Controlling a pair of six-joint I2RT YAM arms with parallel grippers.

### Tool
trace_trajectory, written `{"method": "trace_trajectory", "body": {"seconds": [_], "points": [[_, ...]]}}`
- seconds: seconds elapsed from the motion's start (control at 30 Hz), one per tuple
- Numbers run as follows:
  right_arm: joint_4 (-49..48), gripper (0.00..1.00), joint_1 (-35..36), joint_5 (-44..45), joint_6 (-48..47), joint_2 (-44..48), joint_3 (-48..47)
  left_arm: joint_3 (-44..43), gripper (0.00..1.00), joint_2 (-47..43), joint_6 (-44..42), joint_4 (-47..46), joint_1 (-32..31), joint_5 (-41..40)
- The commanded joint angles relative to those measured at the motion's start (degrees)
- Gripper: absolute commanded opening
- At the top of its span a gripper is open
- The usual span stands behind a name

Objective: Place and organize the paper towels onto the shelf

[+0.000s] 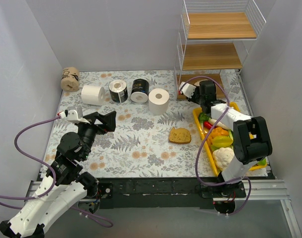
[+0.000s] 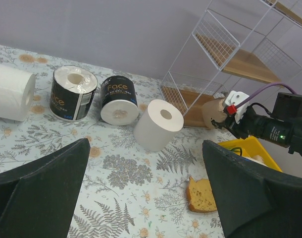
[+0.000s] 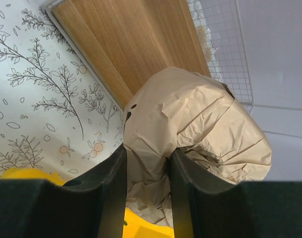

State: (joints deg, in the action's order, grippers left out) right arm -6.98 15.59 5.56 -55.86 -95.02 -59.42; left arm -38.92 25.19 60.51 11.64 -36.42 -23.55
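My right gripper (image 3: 147, 163) is shut on a crumpled tan paper towel roll (image 3: 200, 119) and holds it at the front edge of the shelf's bottom board (image 3: 136, 44). The left wrist view shows that roll (image 2: 213, 113) beside the white wire shelf (image 2: 230, 59). The shelf (image 1: 218, 25) stands at the back right, its upper boards bare. On the table lie another tan roll (image 1: 70, 78), a white roll on its side (image 1: 93, 94), two black-wrapped rolls (image 1: 118, 90) (image 1: 140, 90) and an upright white roll (image 1: 159, 101). My left gripper (image 1: 109, 120) is open and empty, short of the rolls.
A brown bread slice (image 1: 179, 135) lies mid-table. A yellow tray (image 1: 196, 117) of vegetables sits along the right side under my right arm. Grey walls close in the left, back and right.
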Motion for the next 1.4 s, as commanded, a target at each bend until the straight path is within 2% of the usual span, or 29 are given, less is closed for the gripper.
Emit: {"method": "trace_trajectory", "body": {"seconds": [0.0, 0.2, 0.4, 0.67, 0.87, 1.03, 1.27, 1.3, 1.37], "points": [[-6.6, 0.39, -0.1, 1.6, -6.7, -2.3, -3.9, 0.3, 0.98, -0.5, 0.1, 0.2, 0.4, 0.3], [-8.4, 0.43, -1.4, 1.6, -8.8, -4.5, -5.0, 0.3, 0.98, -0.5, 0.1, 0.1, 0.4, 0.3], [-10.9, 0.53, -2.4, 4.5, -12.2, -7.5, -6.5, 0.3, 0.98, -0.6, 0.1, 0.1, 0.4, 0.6], [-10.9, 0.54, -2.9, 8.1, -13.1, -10.0, -7.8, 0.4, 0.98, -0.8, 0.1, 0.1, 0.4, 0.4], [-13.9, 0.59, -2.7, 8.5, -12.8, -8.2, -6.8, 0.3, 0.98, -0.4, 0.1, 0.0, 0.4, 0.8], [-14.1, 0.6, -1.8, 9.3, -13.7, -6.1, -6.5, 0.4, 0.98, -0.2, 0.2, 0.0, 0.4, 1.0], [-9.1, 0.59, 0.7, 7.6, -12.4, -1.5, -3.0, 0.3, 0.98, -0.4, 0.0, 0.1, 0.4, 1.6], [-7.9, 0.58, 0.7, 7.0, -11.8, -1.3, -3.0, 0.4, 0.98, -0.4, 0.0, 0.0, 0.4, 1.8], [-4.2, 0.48, 0.8, 5.0, -11.2, -1.3, -3.5, 0.4, 0.98, -0.5, -0.1, -0.1, 0.4, 1.8]]}}
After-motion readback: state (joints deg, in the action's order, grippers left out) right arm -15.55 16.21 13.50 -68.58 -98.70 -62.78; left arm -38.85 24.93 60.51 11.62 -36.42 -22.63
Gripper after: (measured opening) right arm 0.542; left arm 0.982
